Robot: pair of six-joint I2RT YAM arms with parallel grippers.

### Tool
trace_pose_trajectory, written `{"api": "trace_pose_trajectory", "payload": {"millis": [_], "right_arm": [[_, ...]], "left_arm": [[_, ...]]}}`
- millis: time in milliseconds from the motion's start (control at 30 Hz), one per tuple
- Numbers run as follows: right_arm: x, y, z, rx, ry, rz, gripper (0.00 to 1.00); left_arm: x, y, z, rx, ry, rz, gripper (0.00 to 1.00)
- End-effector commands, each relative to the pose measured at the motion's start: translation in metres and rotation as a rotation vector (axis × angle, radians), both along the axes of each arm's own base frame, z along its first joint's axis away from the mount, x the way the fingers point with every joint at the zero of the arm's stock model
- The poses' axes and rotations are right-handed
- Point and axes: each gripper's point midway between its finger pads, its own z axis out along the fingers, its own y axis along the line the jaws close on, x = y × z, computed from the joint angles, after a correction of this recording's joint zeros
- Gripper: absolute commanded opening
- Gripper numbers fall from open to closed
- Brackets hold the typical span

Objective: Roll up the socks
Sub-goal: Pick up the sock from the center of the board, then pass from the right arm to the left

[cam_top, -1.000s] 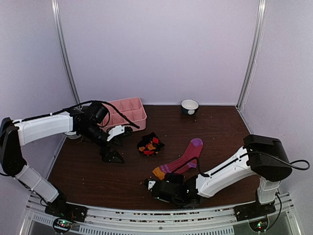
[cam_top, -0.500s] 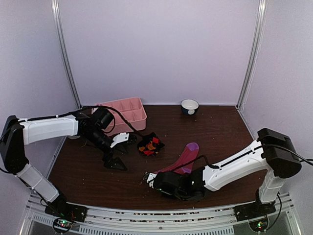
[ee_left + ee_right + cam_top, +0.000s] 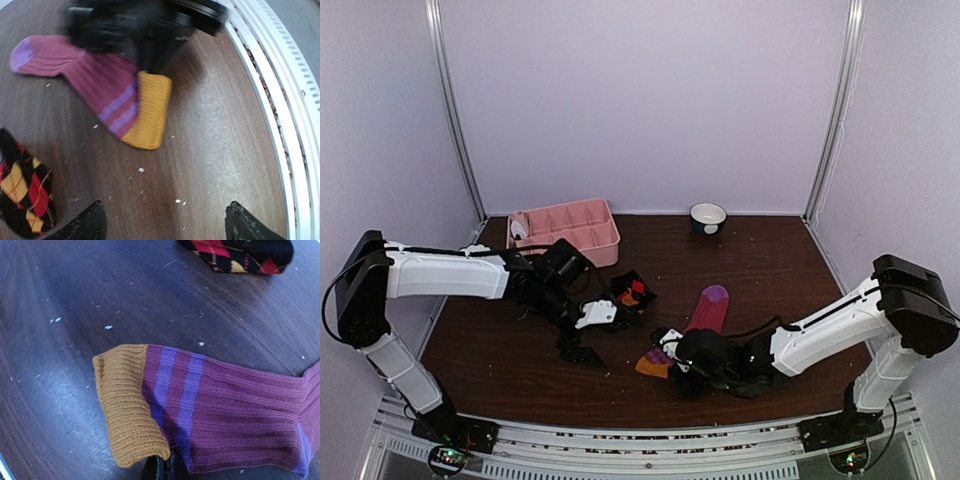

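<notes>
- At the back left of the table (image 3: 500,340) sits the pink compartment tray (image 3: 565,228), holding no sock that I can see; it has no part in the rolling
- Just right of it and nearer the front, the left gripper (image 3: 588,333) hangs low over bare wood with its jaws spread wide and nothing between them; its wrist view shows both fingertips (image 3: 92,222) clear of any fabric, so this arm has not yet joined the work
- Next comes the argyle sock (image 3: 628,293), black with red, orange and yellow diamonds, lying as a compact bunch beside the left gripper; it may count as a finished roll, but I cannot tell whether it is rolled tight or merely crumpled
- Right of that, near the front edge, lies the orange cuff (image 3: 127,415) of the magenta sock (image 3: 707,306); the right gripper (image 3: 162,467) is closed tight at the cuff's edge, pinching the fabric where orange meets the purple stripes
- From there the magenta sock runs flat and at full length toward the back right, its purple toe farthest away; no turn of a roll has been made in it
- At the back right stands a small bowl (image 3: 708,217), well apart from both socks
- By my reading, one sock is perhaps done and the other only gripped at its cuff, so the whole rolling of the magenta sock is left
</notes>
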Motion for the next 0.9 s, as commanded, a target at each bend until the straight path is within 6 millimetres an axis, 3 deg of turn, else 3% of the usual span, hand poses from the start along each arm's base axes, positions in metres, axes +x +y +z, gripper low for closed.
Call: {"api": "trace_pose_trajectory", "payload": {"millis": [0,200,400,867], "right_arm": [[0.004,0.014,0.014,0.228,0.122,-0.06,0.0],[-0.003,0.012,-0.001,0.263,0.201,-0.084,0.0],[-0.006,0.01,-0.004,0.286,0.229,-0.095,0.0],[-0.012,0.007,-0.008,0.289,0.277,-0.085,0.0]], "left_arm": [[-0.007,-0.021,-0.012,0.021,-0.107,-0.097,0.81],[-0.011,-0.04,-0.021,0.04,-0.195,-0.162,0.75],[-0.006,-0.056,-0.028,0.044,-0.271,-0.21,0.73],[0.002,-0.063,-0.06,0.119,-0.358,-0.264,0.54]]}}
